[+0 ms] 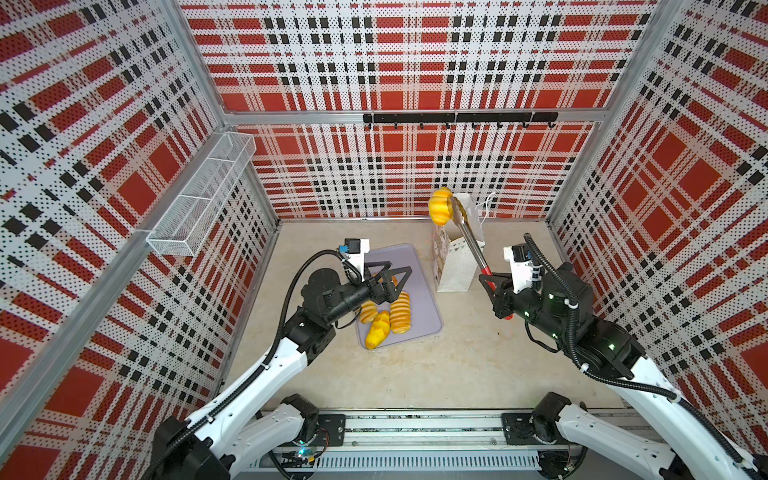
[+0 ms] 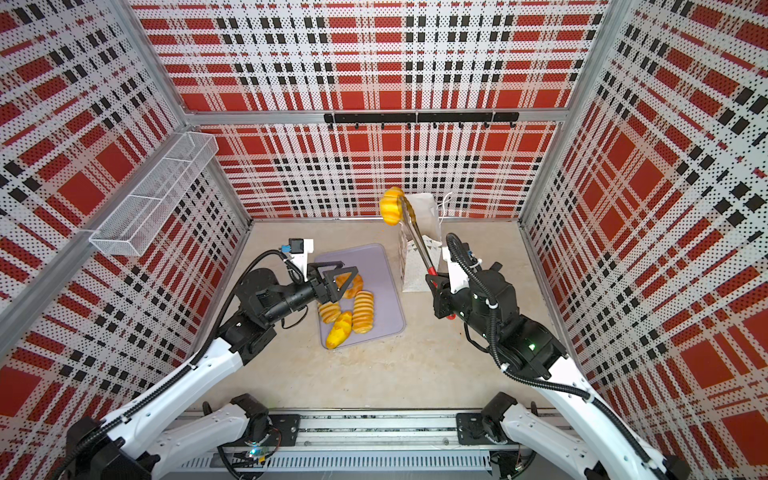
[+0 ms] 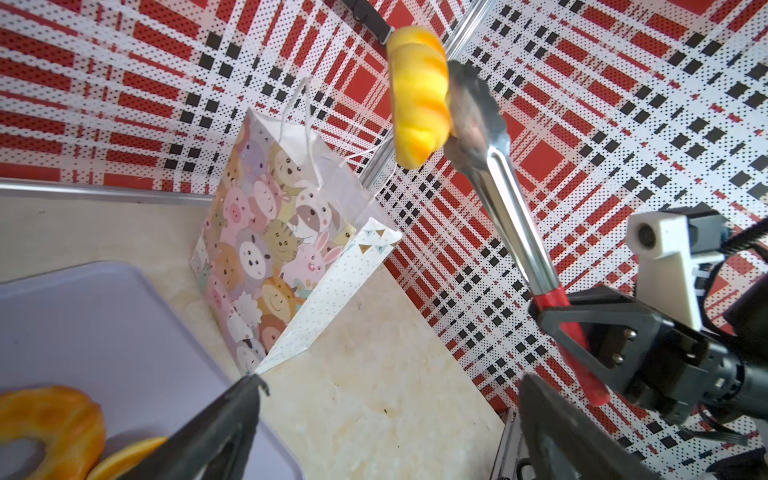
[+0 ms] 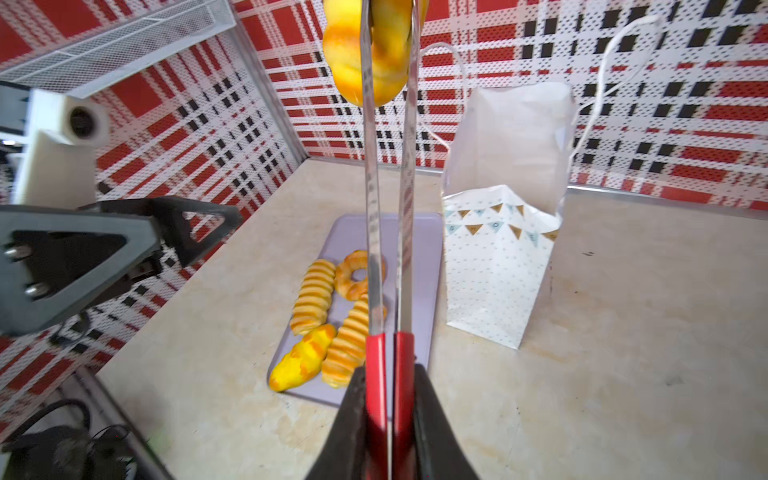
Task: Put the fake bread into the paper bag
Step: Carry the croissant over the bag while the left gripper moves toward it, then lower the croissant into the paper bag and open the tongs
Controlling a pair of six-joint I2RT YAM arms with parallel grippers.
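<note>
The right gripper [image 1: 487, 276] was closed almost fully on the red handles of the metal tongs [image 1: 469, 237], and that squeeze is what pinched the tong tips onto one fake bread [image 1: 440, 206], a ribbed yellow-orange loaf. The loaf therefore did not touch the gripper at all. It hung at the far end of the tongs, well apart from the jaws and raised high off the desk [image 1: 415, 374]. Carrying it this high looked meant to clear the tall rim of the paper bag [image 1: 455, 270], which stood upright with its mouth open and its cord handles falling outward. In both top views the loaf sat at the tray-side edge of the bag's mouth, and the left wrist view showed it above and to one side of the opening, so it probably needed to shift further over the mouth before the grip was eased. The left gripper [image 1: 400, 266] was spread wide and held nothing, hovering over the lavender tray [image 1: 424, 291], perhaps waiting out of the way. On that tray, just beside the bag, lay a ring doughnut [image 4: 345, 270], two striped loaves [image 4: 313, 295] and a bright yellow bun [image 4: 301, 359], not yet bagged.
</note>
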